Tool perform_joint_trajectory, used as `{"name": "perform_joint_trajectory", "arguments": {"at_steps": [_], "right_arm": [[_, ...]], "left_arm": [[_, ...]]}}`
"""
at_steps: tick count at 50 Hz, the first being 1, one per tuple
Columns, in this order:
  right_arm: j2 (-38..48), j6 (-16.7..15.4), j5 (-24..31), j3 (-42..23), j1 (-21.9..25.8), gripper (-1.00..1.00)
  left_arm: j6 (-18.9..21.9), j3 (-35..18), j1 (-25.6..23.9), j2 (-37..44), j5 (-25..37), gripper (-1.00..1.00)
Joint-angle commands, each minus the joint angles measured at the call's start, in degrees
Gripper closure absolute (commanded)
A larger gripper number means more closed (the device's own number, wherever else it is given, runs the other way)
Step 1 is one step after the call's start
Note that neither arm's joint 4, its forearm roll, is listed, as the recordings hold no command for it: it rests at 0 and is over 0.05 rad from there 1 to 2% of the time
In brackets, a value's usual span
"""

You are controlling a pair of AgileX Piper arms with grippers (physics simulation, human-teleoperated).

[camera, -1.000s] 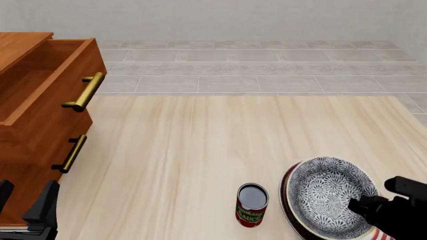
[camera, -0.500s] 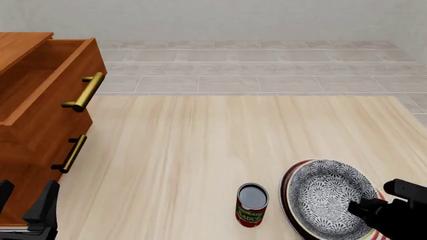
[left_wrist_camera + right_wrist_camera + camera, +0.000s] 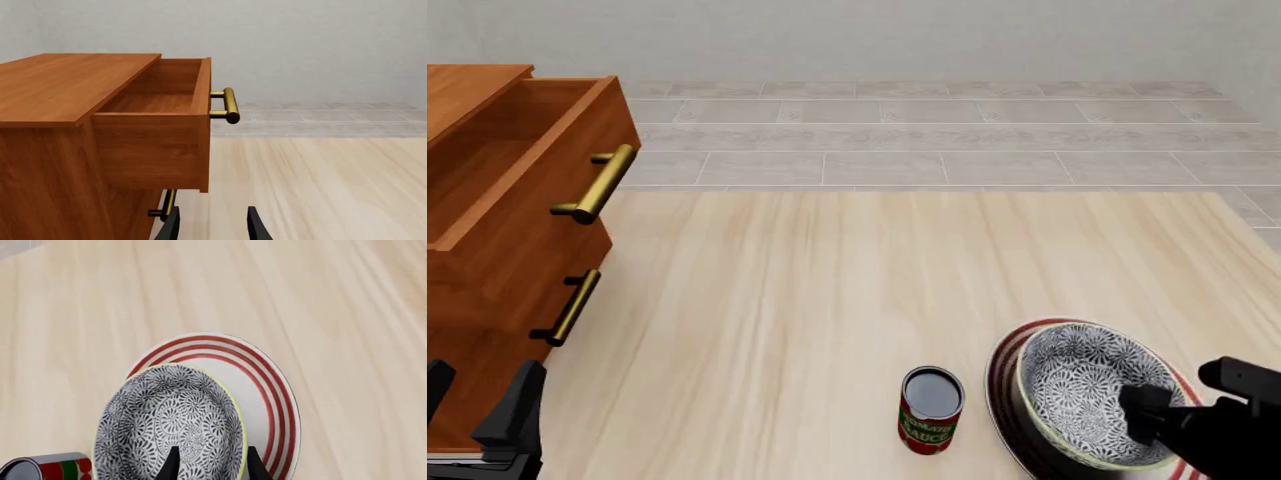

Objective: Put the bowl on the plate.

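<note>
The round deep grey-and-white floral ceramic bowl with a pale cream rim (image 3: 1090, 400) now sits lower and smaller in the front view than it did a second ago, when it stood higher and tilted over the large flat white plate with concentric red rings (image 3: 1004, 380). The red rings show more fully at the plate's 10 to 12 o'clock edge than before. Judgement: the bowl has been lowered onto or just above the plate; actual contact cannot be confirmed.

The bowl lies off-centre, toward the side of the plate nearer the small red can (image 3: 932, 410), which stands just beside the plate at its 9 o'clock, apart from it.

The right gripper (image 3: 209, 463) remains at the bowl's near rim, one finger inside the bowl and one outside, open astride the wall in the right wrist view. Release has occurred.

The left gripper (image 3: 212, 226) has its fingers spread with nothing between them, near the brown wooden drawer cabinet (image 3: 100, 135), whose top drawer stands open. It is unchanged.

Judgement: placement is nearly complete; what remains is a clean upward withdrawal without dragging the rim.
</note>
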Motion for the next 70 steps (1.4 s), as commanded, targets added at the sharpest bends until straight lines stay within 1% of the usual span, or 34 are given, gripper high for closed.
{"name": "perform_joint_trajectory", "arguments": {"at_steps": [1, 8, 14, 20, 24, 26, 31, 39, 52, 58, 70], "right_arm": [[1.2, -0.6, -0.3, -1.4, -0.4, -1.0], [0.9, -1.4, 1.2, -3.2, -1.2, -1.0], [-1.0, -2.4, 4.0, -5.0, -2.0, -1.0], [-2.0, -3.5, 5.6, -6.6, -2.8, -1.0], [-2.6, -3.5, 6.4, -7.1, -2.8, -1.0], [-3.7, -3.8, 7.8, -7.7, -3.0, -1.0], [-5.1, -5.3, 10.6, -10.4, -4.1, -1.0], [-6.5, -6.5, 14.1, -14.7, -4.7, -1.0], [-7.5, -8.0, 17.5, -20.2, -5.0, -1.0], [-9.1, -8.1, 20.5, -23.5, -3.3, -1.0], [-7.3, -10.1, 22.2, -30.5, -1.2, -1.0]], "left_arm": [[0.0, 0.0, 0.0, 0.0, 0.0, -1.0], [0.0, 0.0, 0.0, 0.0, 0.0, -1.0], [0.0, 0.0, 0.0, 0.0, 0.0, -1.0], [0.0, 0.0, 0.0, 0.0, 0.0, -1.0], [0.0, 0.0, 0.0, 0.0, 0.0, -1.0], [0.0, 0.0, 0.0, 0.0, 0.0, -1.0], [0.0, 0.0, 0.0, 0.0, 0.0, -1.0], [0.0, 0.0, 0.0, 0.0, 0.0, -1.0], [0.0, 0.0, 0.0, 0.0, 0.0, -1.0], [0.0, 0.0, 0.0, 0.0, 0.0, -1.0], [0.0, 0.0, 0.0, 0.0, 0.0, -1.0]]}}
